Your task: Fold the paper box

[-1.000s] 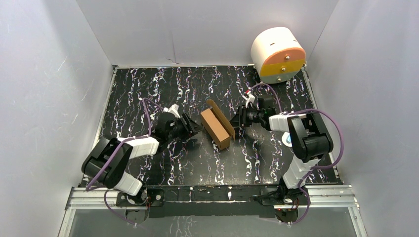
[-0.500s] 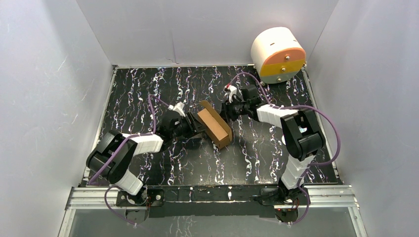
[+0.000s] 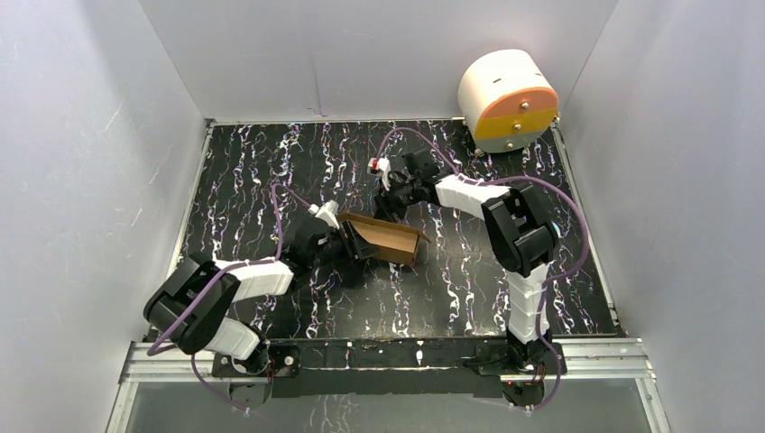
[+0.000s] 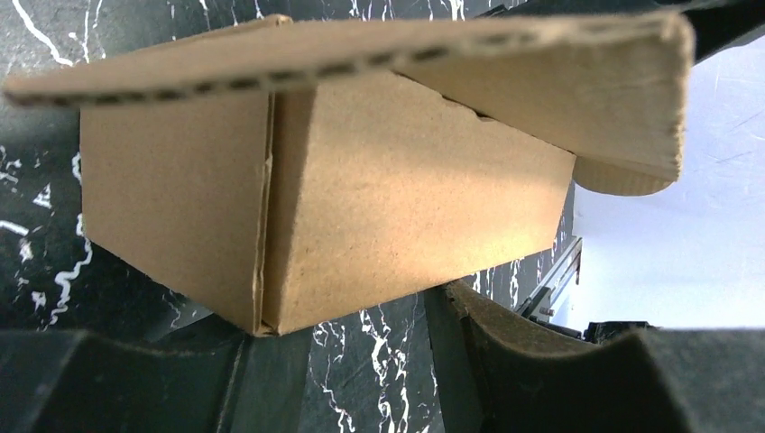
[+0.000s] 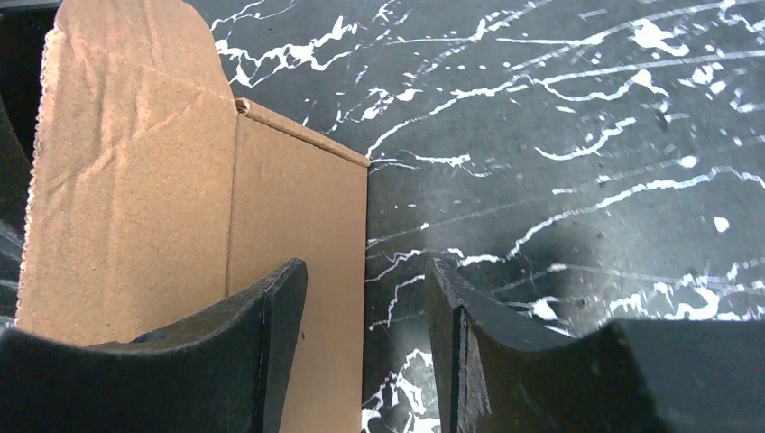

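Note:
The paper box (image 3: 388,240) is a small brown cardboard carton lying on the black marbled table (image 3: 271,162), with its long side nearly left to right. A flap stands open along its back long side. My left gripper (image 3: 350,245) is at the carton's left end and partly open. In the left wrist view the carton (image 4: 361,198) fills the frame, its lower corner just ahead of the left gripper (image 4: 347,316), and the flap (image 4: 361,45) juts out above. My right gripper (image 3: 388,197) hovers behind the carton, open. Seen from the right wrist, the right gripper (image 5: 365,271) straddles the box (image 5: 180,198) edge.
A white cylinder (image 3: 507,99) with an orange-and-yellow face stands at the back right corner. White walls close in the table on the left, back and right. A metal rail (image 3: 388,356) with the arm bases runs along the near edge.
The box has swung from a diagonal to lying nearly left to right. My left gripper has pushed in against its left end. My right gripper has moved left and back and opened wider.

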Robot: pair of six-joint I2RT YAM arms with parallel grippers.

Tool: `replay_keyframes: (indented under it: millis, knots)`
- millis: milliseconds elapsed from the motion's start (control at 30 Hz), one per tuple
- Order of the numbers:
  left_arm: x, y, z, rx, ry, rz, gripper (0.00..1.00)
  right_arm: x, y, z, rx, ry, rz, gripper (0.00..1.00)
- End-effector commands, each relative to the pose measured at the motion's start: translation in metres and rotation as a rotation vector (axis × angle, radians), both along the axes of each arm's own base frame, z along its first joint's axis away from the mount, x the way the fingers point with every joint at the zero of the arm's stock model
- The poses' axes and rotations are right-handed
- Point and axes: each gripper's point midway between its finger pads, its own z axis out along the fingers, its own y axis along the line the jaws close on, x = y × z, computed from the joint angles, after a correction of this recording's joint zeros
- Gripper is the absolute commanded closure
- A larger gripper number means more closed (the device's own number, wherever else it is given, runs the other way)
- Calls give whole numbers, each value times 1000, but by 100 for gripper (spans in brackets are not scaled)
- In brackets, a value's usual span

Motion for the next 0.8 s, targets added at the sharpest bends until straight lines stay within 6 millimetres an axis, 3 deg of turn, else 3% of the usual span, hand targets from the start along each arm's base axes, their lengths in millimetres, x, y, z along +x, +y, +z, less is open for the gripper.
replay_keyframes:
  millis: [0,233,400,500,633,767]
  knots:
    - [11,6,25,-33,-99,63,55,-13,10,7,22,-18,133,39]
    - [7,19,37,41,-158,61,52,14,5,24,-53,-124,52,37]
    - [-4,42,46,159,-184,61,48,31,-14,42,-111,-196,-88,33]
    - [-7,58,63,234,-232,70,46,39,-32,58,-150,-233,-193,28]
    - [-8,84,87,382,-295,77,44,40,-52,82,-169,-281,-296,24]
    - [-4,99,108,514,-346,46,40,22,-64,97,-173,-272,-314,19]
